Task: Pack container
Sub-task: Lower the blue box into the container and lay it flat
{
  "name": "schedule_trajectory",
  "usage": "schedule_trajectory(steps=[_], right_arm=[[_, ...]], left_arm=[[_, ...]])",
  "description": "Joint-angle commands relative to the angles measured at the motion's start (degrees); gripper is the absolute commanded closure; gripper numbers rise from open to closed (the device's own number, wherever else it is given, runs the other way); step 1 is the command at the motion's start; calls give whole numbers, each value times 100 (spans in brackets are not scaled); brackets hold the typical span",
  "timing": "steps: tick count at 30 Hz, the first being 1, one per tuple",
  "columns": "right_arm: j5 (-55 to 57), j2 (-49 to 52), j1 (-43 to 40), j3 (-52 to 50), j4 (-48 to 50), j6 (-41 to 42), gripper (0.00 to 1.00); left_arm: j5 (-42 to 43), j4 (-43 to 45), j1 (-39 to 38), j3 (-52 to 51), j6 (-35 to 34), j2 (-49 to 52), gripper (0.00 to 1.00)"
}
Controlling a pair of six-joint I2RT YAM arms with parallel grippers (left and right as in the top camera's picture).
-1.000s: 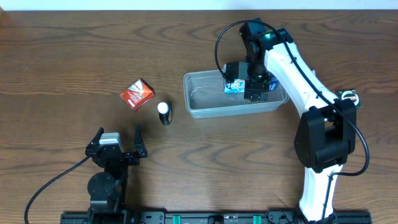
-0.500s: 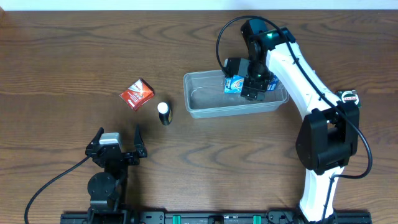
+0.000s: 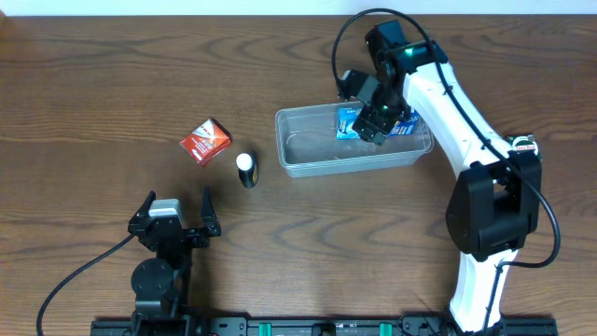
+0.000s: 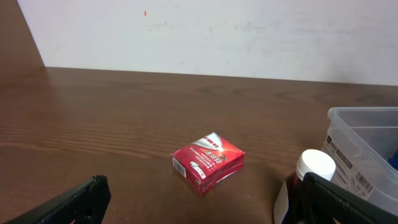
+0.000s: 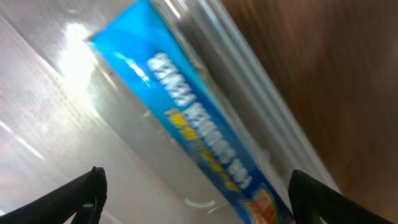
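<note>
Blue carton (image 3: 349, 126) inside the clear container (image 3: 312, 149), along its far wall

Container (image 3: 280, 145) left half free; blue carton (image 3: 348, 127) and right gripper (image 3: 371, 129) crowd right end. Red box (image 3: 204, 141), bottle (image 3: 245, 169) stand on desk (image 3: 84, 112) between left gripper (image 3: 177, 203) and container.

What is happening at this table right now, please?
The right gripper hangs open over the clear container. A blue carton lies inside, along the far wall, and the gripper is not holding it. The left gripper rests open near the front edge and holds nothing. A red box and a small white-capped bottle lie on the table left of the container, not yet packed.
</note>
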Motion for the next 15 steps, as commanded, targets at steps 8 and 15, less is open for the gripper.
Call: schedule_trajectory(steps=[8, 15], right_arm=[[-120, -188, -55, -4, -216, 584, 19], [-286, -188, -55, -4, -151, 723, 34]], left_arm=[[61, -83, 39, -181, 98, -35, 2], [61, -83, 39, -181, 98, -35, 2]])
